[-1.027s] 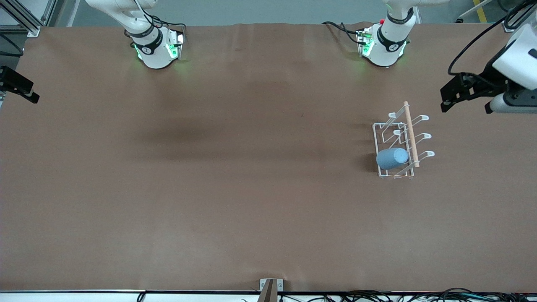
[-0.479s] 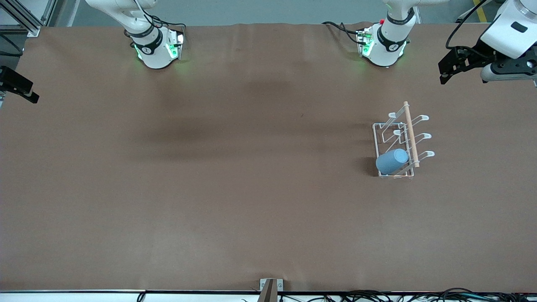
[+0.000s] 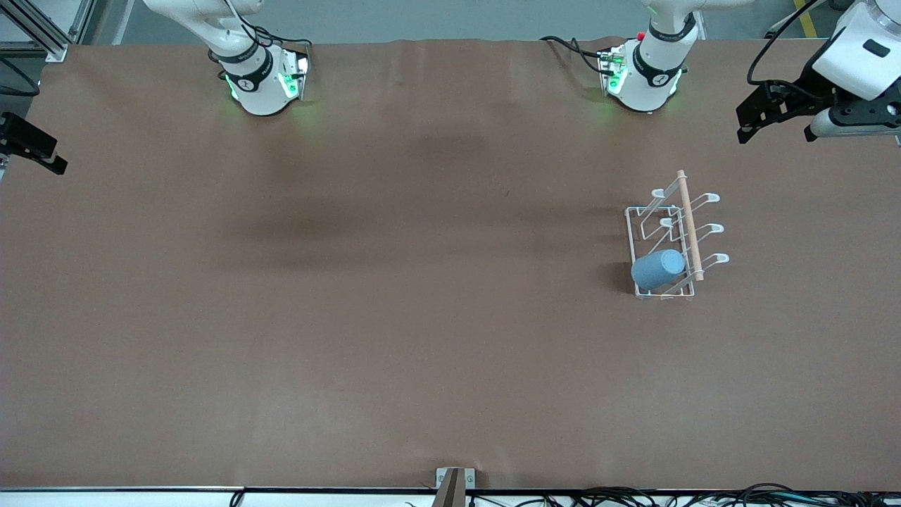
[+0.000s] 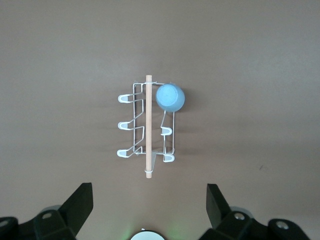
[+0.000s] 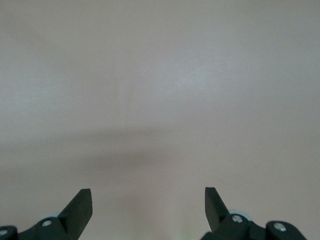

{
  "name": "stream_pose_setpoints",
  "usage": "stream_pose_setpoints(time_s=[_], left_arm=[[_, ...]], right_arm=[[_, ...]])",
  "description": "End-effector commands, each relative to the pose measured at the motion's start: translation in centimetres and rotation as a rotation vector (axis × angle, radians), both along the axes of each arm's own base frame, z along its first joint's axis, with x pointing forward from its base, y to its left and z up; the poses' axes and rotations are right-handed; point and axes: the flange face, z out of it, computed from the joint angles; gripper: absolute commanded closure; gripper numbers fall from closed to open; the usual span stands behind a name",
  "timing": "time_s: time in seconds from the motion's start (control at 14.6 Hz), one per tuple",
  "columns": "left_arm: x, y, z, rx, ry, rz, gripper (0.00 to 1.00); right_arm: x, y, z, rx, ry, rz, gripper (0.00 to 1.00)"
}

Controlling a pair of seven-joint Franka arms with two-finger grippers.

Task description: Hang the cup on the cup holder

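**Cup sits on the rack; both claws open and well clear**

The cup (image 3: 657, 268) is a light blue tumbler seated over a prong of the cup holder (image 3: 672, 239), at the corner of the rack nearest the front camera, on the side facing the right arm's end of the surface (image 3: 394, 317). It leans, its closed bottom pointing up and slightly toward the wooden rod (image 3: 690, 225) that runs along the rack's top. In the left wrist view the cup (image 4: 170, 97) shows as a round disc just beside the rod, with the rack's other prongs bare.

The rack stands toward the left arm's end of the surface. The left claw (image 3: 753, 127) hangs high over that end, well apart from the rack, jaws spread wide and empty; its wrist view looks down on the rack with the rod's long axis running straight away from the claw (image 4: 150, 212). The left arm is much the nearer one.

The right claw (image 3: 32, 144) waits over the other end, open and holding nothing (image 5: 148, 210).

Judged from this, the hanging looks done.
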Motion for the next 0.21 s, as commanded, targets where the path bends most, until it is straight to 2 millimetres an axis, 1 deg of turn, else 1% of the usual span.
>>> stream_pose_setpoints(time_s=[0.0, 0.07, 0.14], left_arm=[[0.8, -0.33, 0.71, -0.011, -0.014, -0.01, 0.0], [0.9, -0.31, 0.91, -0.011, -0.018, -0.008, 0.0], [1.13, -0.32, 0.66, -0.011, -0.012, -0.008, 0.0]], right_arm=[[0.0, -0.07, 0.04, 0.012, 0.001, -0.016, 0.01], [0.02, -0.07, 0.06, 0.012, 0.0, -0.016, 0.01], [0.02, -0.07, 0.06, 0.012, 0.0, -0.016, 0.01]])
